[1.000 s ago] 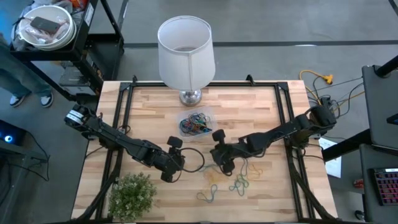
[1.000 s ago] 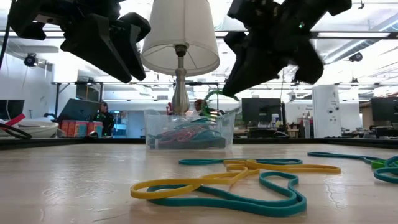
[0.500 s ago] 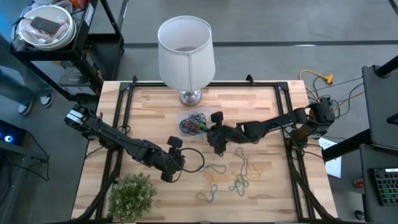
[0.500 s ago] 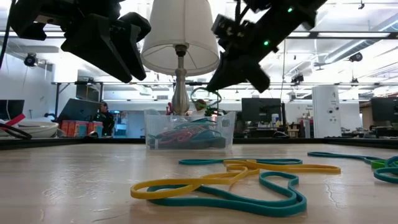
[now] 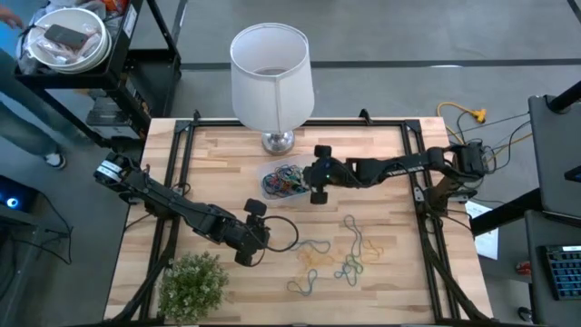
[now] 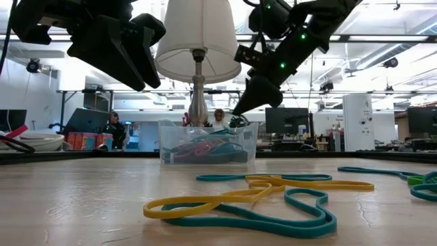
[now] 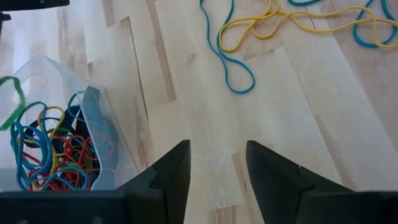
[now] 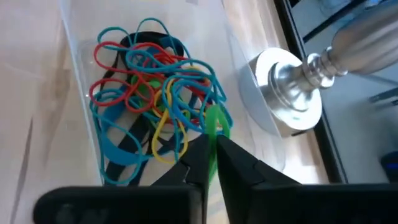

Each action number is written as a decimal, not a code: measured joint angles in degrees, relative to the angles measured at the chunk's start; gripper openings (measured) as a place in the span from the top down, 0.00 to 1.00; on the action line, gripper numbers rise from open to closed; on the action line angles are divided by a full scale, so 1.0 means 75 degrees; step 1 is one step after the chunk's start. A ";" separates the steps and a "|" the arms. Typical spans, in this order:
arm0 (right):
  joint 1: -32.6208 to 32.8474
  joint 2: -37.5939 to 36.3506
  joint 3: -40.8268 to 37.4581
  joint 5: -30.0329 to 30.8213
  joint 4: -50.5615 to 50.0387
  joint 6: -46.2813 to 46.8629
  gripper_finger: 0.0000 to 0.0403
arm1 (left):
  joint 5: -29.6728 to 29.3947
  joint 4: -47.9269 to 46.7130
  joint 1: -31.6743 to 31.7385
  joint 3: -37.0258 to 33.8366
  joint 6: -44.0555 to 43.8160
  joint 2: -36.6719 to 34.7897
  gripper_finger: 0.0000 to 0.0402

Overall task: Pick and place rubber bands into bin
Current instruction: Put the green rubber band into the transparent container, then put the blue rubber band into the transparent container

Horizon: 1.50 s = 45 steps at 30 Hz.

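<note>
The bin (image 5: pixel 287 180) is a small clear tub in front of the lamp, holding a tangle of coloured rubber bands (image 8: pixel 149 99). More rubber bands (image 5: pixel 340 254) lie loose on the wood toward the near edge; teal and yellow ones (image 6: pixel 246 198) show in the low view. My right gripper (image 8: pixel 214 142) hangs over the bin's right end (image 6: pixel 247 140), shut on a green rubber band. My left gripper (image 7: pixel 217 168) is open and hovers above bare wood, left of the loose bands (image 7: pixel 249 37) and nearer than the bin (image 7: pixel 56 149). My right gripper pinches one green rubber band (image 8: pixel 215 121) between its two fingertips, slanting down from the table's right side. The band is lifted clear and hangs as a short slack loop just above the bands in the bin (image 6: pixel 235 121).
A white lamp (image 5: pixel 270 77) stands just beyond the bin, its metal base (image 8: pixel 289 87) close to the bin's far wall. A potted plant (image 5: pixel 192 286) sits at the near left corner. A black cable loop (image 5: pixel 286 232) lies beside my left gripper.
My right gripper, shut on the green band, has travelled from above the loose bands toward the far edge and a little left, ending over the bin's right end. The green band went with it, lifted clear.
</note>
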 joint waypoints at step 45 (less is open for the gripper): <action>0.3614 -0.3691 -0.0554 -0.0056 -0.2631 0.1456 0.82 | 0.2284 0.2200 0.1115 0.0265 0.1318 0.1301 0.65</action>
